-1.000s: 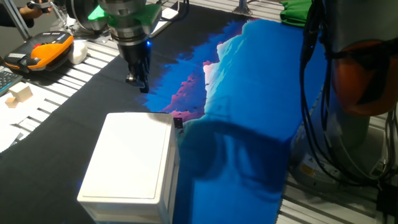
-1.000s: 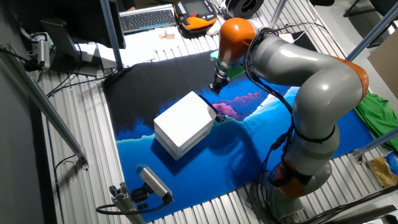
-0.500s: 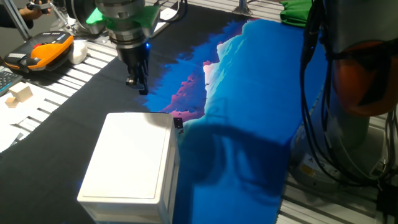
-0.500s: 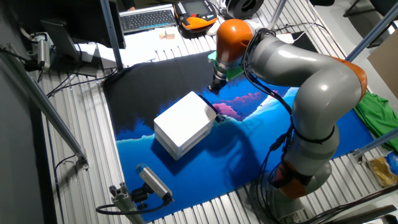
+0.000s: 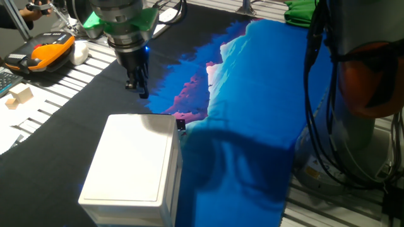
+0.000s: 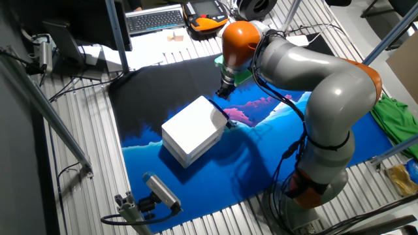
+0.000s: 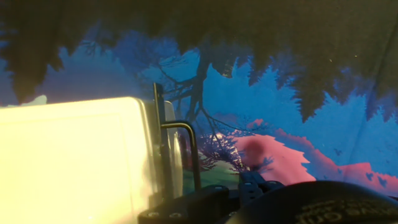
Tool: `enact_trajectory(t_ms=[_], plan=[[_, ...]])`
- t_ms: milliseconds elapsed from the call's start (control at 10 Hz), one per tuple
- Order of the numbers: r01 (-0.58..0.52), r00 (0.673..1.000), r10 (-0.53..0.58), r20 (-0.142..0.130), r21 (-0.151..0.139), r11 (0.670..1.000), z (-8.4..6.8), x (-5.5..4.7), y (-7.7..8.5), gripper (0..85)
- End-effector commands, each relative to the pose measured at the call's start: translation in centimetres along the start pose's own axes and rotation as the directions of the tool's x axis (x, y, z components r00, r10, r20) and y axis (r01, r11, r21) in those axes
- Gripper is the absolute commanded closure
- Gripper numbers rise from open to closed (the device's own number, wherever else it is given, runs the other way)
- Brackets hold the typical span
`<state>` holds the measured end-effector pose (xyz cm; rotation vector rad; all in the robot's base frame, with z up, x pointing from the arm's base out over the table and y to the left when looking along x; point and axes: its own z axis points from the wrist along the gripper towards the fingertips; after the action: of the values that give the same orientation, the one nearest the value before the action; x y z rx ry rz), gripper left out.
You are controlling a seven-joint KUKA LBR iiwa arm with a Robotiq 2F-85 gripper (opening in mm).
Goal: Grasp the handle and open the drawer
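Observation:
The white drawer unit (image 5: 132, 165) stands on the dark cloth; it also shows in the other fixed view (image 6: 191, 130) and fills the left of the hand view (image 7: 74, 155). The drawer sits shut in the unit. The handle (image 7: 194, 155) is a thin dark bar across its narrow front face. Its black end piece (image 5: 181, 124) shows at the unit's far corner, and the handle is a small dark mark in the other fixed view (image 6: 226, 121). My gripper (image 5: 137, 88) hangs beyond that front face, apart from the handle, with its fingers a little apart and nothing between them. It also shows in the other fixed view (image 6: 221, 92).
A blue, pink and black cloth (image 5: 252, 94) covers the table. An orange and black device (image 5: 47, 52), a wooden block (image 5: 19, 94) and papers lie at the left edge. A keyboard (image 6: 155, 19) is at the left edge. The arm's base and cables (image 5: 353, 107) stand at the right.
The gripper has shifted slightly to the left, keeping its height. The drawer unit has not moved.

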<state>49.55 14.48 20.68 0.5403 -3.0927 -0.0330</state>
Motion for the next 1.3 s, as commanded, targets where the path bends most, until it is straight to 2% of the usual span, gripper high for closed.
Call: enact_trajectory(t_ms=[0, 300, 1200], plan=[[-0.003, 1.0, 0.003, 0.002, -0.004, 1.0, -0.1, -0.1, 0.2, 85.0], [-0.013, 1.0, 0.013, -0.006, 0.006, 1.0, -0.2, -0.4, 0.8, 85.0], [-0.026, 1.0, 0.026, 0.004, 0.012, 1.0, 0.6, -1.0, 2.4, 85.0]])
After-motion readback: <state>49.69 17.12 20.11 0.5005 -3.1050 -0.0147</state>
